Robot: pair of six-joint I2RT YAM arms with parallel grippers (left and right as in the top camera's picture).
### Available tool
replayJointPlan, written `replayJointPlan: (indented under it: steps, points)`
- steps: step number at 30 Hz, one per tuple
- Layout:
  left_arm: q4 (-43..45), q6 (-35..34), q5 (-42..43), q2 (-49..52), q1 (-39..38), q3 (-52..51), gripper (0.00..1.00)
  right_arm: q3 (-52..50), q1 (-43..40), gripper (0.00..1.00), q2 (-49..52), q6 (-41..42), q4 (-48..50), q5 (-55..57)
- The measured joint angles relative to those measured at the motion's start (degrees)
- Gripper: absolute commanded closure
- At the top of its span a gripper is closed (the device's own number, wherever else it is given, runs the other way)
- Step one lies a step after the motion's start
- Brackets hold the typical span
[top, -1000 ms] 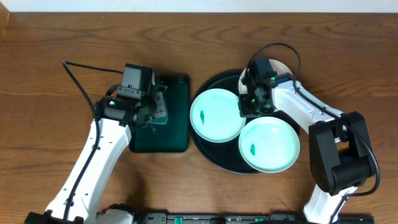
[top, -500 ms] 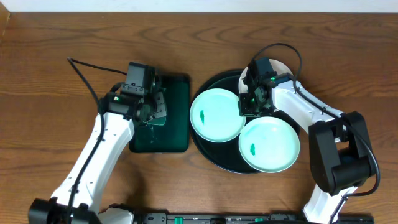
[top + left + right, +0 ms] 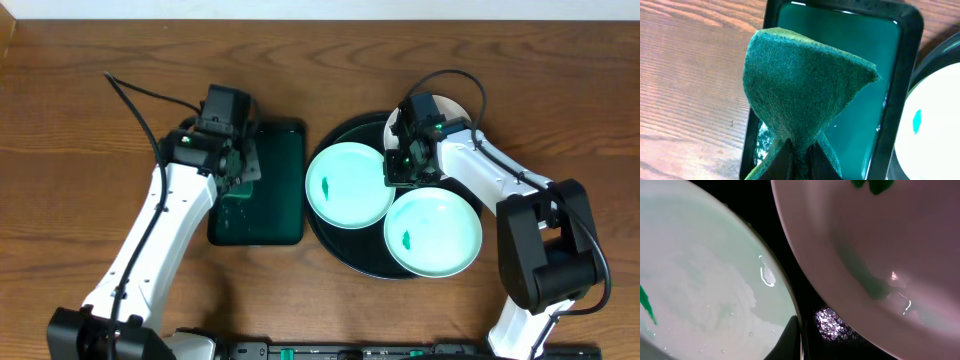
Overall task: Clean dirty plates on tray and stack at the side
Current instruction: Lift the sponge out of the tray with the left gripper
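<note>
Since a second ago your left arm has shifted slightly to the left over the green tray (image 3: 275, 215), and the sponge (image 3: 805, 85) has moved with it. Your right arm and all three plates have not shifted.

On the left, your left gripper (image 3: 800, 160) is clamped on the lower edge of the sponge. The dark green pad rises from the tips in a folded, cone-like shape. It hangs over the rectangular green tray without touching it. The tray floor shows a wet sheen near its left wall. The tray lies flat on the wooden table (image 3: 80, 120).

Just right of it sits the round black tray (image 3: 340, 245), and all three plates are on it. The left plate (image 3: 348, 185) lies at the tray's left edge, with a small green smudge on its left half.

Your right gripper (image 3: 397, 172) stands at that plate's right rim. In the wrist view the rim runs in between the closed tips, so the jaws are pinched on it.

The front plate (image 3: 432, 232) lies nearest you, touching or slightly overlapping the left plate, and has a green smudge on its left side. The third plate (image 3: 456, 108) is at the back, mostly hidden beneath your right wrist.
</note>
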Motion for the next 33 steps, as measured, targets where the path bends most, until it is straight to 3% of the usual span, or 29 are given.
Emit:
replayJointPlan:
  steps: [33]
  points:
    - [0.4, -0.2, 4.7, 0.0, -0.5, -0.1, 0.93, 0.0, 0.7, 0.99, 0.0, 1.3, 0.3, 0.2]
